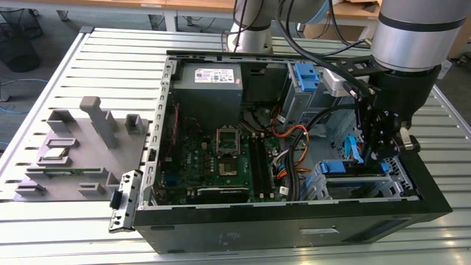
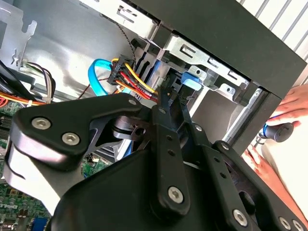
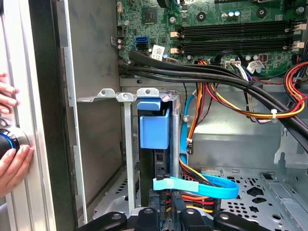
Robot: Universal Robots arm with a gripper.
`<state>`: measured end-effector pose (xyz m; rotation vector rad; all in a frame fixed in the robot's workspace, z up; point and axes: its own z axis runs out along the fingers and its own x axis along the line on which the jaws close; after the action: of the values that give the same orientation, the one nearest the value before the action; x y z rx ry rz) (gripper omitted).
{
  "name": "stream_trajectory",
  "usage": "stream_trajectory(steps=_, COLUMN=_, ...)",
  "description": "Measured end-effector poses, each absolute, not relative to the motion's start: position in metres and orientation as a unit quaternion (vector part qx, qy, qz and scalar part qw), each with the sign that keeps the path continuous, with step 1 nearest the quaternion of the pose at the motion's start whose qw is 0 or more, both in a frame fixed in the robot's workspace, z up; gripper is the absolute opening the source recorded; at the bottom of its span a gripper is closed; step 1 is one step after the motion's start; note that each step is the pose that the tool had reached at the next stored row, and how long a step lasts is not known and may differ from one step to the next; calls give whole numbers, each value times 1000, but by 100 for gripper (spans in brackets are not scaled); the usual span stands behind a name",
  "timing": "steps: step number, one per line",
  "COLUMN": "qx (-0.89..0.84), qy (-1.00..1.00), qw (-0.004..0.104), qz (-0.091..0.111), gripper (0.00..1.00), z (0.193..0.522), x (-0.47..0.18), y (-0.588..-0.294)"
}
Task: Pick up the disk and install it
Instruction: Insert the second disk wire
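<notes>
- Slatted metal surface (image 1: 110, 61) carries an open computer case (image 1: 294, 221) lying on its side, with a grey fixture (image 1: 74, 149) of small parts towards the exterior view's left.
- Inside the case sit a green motherboard (image 1: 220, 160), a grey power supply (image 1: 208, 83) and bundles of cables (image 1: 290, 138).
- One arm (image 1: 412, 49) reaches down into the case corner at the exterior view's right, just above the drive cage (image 1: 360, 185).
- Its black claw (image 1: 379, 143) hangs directly over the cage; it is parted only slightly.
- A disk (image 3: 154, 144) stands on edge in the cage slot in the first wrist view, with its blue bracket tab (image 3: 154, 127) outermost.
- It lies straight ahead of the claw, long axis running into the slot, in line with the claw's reach.
- Judging by this, the disk looks close to seated, though how deep it sits is hidden.
- Room is tight: silver cage walls (image 3: 127, 144) flank the disk closely.
- A blue flat cable (image 3: 197, 186) crosses just in front of the claw, and orange, red and yellow wires (image 3: 207, 120) run beside the slot.
- A spare blue bracket (image 1: 305, 76) sits at the far side of the case, well apart.
- A person's hands (image 3: 12, 149) rest outside the case wall, holding a dark knob.
</notes>
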<state>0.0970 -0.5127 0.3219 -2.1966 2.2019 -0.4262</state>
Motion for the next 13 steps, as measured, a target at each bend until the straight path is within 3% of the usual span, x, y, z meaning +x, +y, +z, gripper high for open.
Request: stream_trajectory(steps=13, qx=-700, qy=701, qw=1, qz=-136, gripper=24, z=337, x=97, y=-513)
